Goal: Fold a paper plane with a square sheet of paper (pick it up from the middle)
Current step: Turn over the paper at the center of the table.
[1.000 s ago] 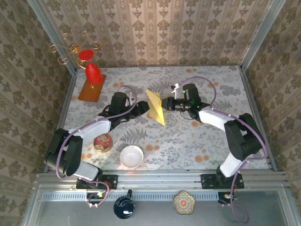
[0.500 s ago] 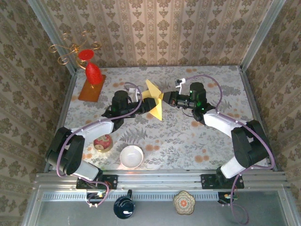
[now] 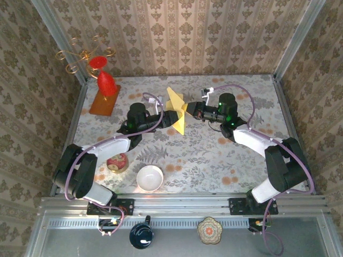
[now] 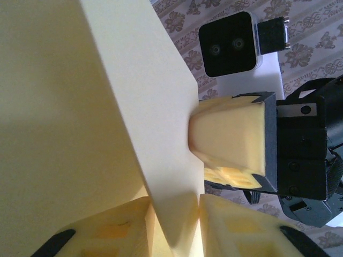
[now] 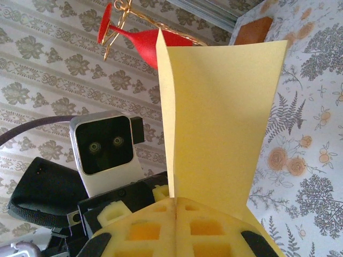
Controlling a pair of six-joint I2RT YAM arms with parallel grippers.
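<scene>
**Note 1:** Logging grips. Your right gripper (image 5: 176, 206) is clamped fully closed on the edge of the folded yellow sheet of paper (image 3: 177, 115), which stands up between your two arms over the far middle of the floral table (image 3: 214, 155).

**Note 2:** And the left?

**Note 1:** Your left gripper (image 4: 174, 214) meets the sheet from the opposite side. Its jaws stand narrow with a fold between them. I cannot tell whether they pinch it.
</scene>
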